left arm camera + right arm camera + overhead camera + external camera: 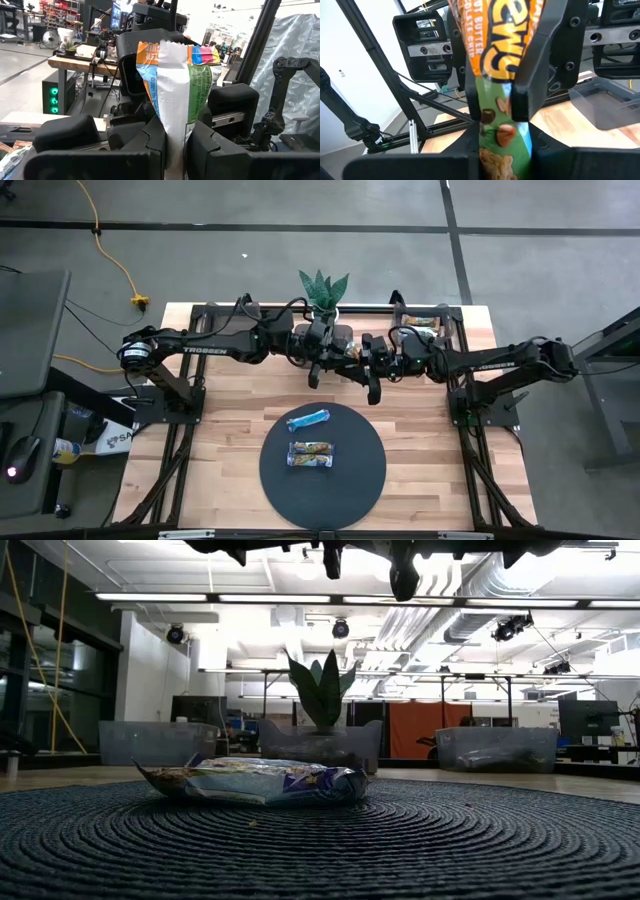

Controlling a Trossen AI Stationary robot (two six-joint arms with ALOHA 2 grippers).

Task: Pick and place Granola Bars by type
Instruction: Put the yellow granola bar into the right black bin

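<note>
Over the middle of the bench (230,480), both arms reach inward and meet nose to nose, above the far edge of the round mat (323,490). Between them hangs 1 orange-and-green granola bar (172,95), its long axis running from 1 gripper to the other. The left gripper (172,145) pinches 1 end, and the right gripper (502,150) looks pressed onto the opposite end (a handover, I would judge). 3 more bars lie on the mat, a blue bar (308,419) and 2 patterned bars (311,454), well below both arms.
</note>
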